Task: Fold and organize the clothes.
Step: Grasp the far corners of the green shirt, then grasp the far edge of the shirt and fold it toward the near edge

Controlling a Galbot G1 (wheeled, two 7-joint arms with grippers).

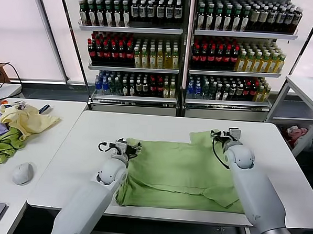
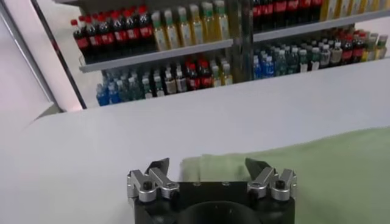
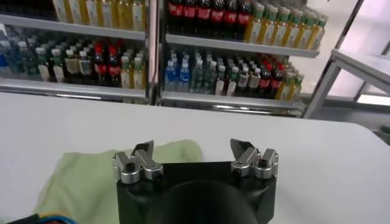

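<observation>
A sage-green shirt [image 1: 180, 170] lies spread on a white table [image 1: 64, 170], with both robot arms reaching over it. The left gripper [image 1: 124, 146] sits at the shirt's far left corner and the right gripper [image 1: 225, 135] at its far right corner, each with jaws wide apart and holding nothing. Behind, shelves [image 1: 135, 28] carry rows of bottled drinks; no label can be read. Other garments [image 1: 19, 123] are heaped on a side table [image 1: 50, 143].

Plain sage-green polo shirt [image 1: 180, 170]

polo shirt [image 1: 180, 170] partly hidden by both arms
</observation>
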